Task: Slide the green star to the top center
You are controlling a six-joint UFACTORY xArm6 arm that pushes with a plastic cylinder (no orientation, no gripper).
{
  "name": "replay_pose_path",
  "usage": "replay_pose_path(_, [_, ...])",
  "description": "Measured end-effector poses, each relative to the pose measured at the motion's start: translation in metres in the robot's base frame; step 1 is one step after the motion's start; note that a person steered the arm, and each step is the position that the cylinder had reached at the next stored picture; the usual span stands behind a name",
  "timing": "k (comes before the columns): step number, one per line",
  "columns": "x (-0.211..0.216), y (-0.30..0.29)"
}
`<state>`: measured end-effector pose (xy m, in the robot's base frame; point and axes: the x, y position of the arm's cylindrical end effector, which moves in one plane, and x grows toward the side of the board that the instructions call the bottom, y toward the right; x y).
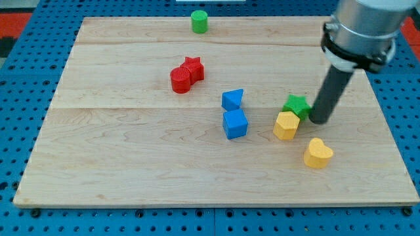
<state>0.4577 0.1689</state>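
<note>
The green star lies on the wooden board at the view's right of centre, touching the top right of a yellow hexagon block. My tip stands just to the view's right of the green star, close to it or touching it. The dark rod rises from there toward the view's top right.
A green cylinder stands at the top centre edge. A red star and a red cylinder touch left of centre. A blue triangle block and blue cube sit mid-board. A yellow heart lies below my tip.
</note>
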Motion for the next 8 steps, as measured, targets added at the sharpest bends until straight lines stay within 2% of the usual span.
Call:
replay_pose_path(1, [-0.042, -0.055])
replay_pose_path(3, [-0.009, -0.059])
replay_pose_path(5, [-0.083, -0.123])
replay_pose_path(6, [-0.047, -0.124])
replay_pose_path(7, [-0.043, -0.143])
replay_pose_path(8, [-0.068, -0.152])
